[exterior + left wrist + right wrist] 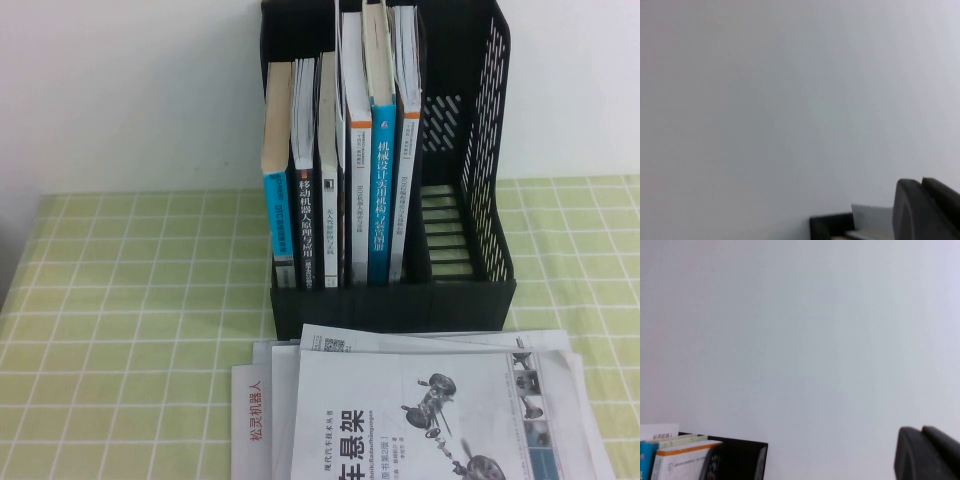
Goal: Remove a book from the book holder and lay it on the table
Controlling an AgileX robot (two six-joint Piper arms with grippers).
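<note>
- Presently the book (405, 180) is judged to be the pale spine with the orange band, standing in the book holder (490, 120) at 12 o'clock of the table (120, 300). A second pale spine with an orange band (358, 180) is seen two places toward 9 o'clock, so the choice is not certain.
- The book is stood upright: its long axis is vertical and its spine is turned toward 6 o'clock, to the robot. The blue-spined book (382, 200) touches it at 9 o'clock; an empty slot lies at its 3 o'clock.
- The right gripper (922, 450) is not seen in the high view; it is held facing the wall, near the holder's top, with the claw fully closed and nothing held.
- The left gripper (922, 205) is likewise pointed at the wall near the holder's top; its claw is also fully closed, with nothing held.
- For a good step, the claw should be opened first, then brought over the top edge from the empty-slot side, so that only one book is pinched.
- The book should be lifted straight up, and the stack of loose books (420, 420) at 6 o'clock should be avoided when it is laid down.
</note>
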